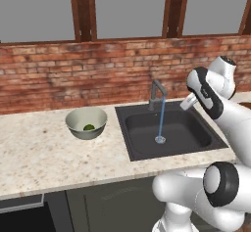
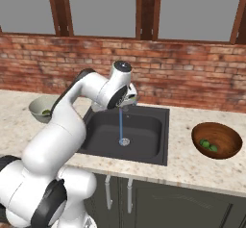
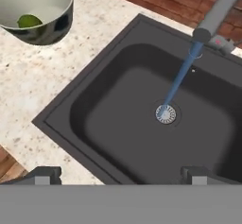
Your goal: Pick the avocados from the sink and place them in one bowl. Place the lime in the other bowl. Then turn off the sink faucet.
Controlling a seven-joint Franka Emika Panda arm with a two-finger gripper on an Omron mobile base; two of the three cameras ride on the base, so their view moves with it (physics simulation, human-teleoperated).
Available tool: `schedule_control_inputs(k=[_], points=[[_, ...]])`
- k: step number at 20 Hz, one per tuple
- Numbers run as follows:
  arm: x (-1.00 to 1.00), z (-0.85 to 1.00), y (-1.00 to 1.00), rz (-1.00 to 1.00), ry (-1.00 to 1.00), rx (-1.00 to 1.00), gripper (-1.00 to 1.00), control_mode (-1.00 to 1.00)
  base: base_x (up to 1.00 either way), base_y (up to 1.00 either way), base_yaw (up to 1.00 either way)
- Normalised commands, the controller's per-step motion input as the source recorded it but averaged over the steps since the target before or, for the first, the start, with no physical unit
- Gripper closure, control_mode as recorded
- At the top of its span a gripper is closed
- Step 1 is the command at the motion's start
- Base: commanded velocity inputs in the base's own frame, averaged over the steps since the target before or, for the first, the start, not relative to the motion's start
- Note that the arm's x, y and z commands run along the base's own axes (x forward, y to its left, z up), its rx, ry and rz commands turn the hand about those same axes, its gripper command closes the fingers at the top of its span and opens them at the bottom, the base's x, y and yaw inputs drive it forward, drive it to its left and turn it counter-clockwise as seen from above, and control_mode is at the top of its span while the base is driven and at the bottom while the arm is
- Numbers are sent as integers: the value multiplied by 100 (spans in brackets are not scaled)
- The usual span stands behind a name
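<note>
I see no readable writing or brand anywhere. My gripper (image 3: 121, 173) hangs over the sink (image 3: 94, 105) with fingers spread wide and empty, while water runs from the faucet (image 1: 156, 93) onto the drain (image 3: 166, 114). The lime (image 3: 29, 21) sits in the grey-green bowl (image 3: 56, 22) at ten o'clock in my hand view; both avocados (image 2: 208, 146) lie in the brown bowl (image 2: 226, 138).

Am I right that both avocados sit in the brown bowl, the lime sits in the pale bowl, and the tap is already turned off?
Not quite: the tap is running. The left base view shows a blue stream falling from its spout to the drain of the sink. The rest holds: two avocados lie in the brown bowl, and the lime lies in the pale bowl.
</note>
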Motion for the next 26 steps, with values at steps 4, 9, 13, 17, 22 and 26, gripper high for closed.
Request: schedule_control_inputs(k=[4,9,13,17,22,26], points=[[0,0,-46,20,-3,0,-100,-100,0,0,0],[0,0,-43,21,-12,2,-100,-100,0,0,0],[0,0,-32,21,-16,4,-100,-100,0,0,0],[0,-4,-16,19,-20,1,-100,-100,0,0,0],[17,-14,-1,4,-18,0,-100,-100,0,0,0],[30,-15,0,0,-18,0,-100,-100,0,0,0]])
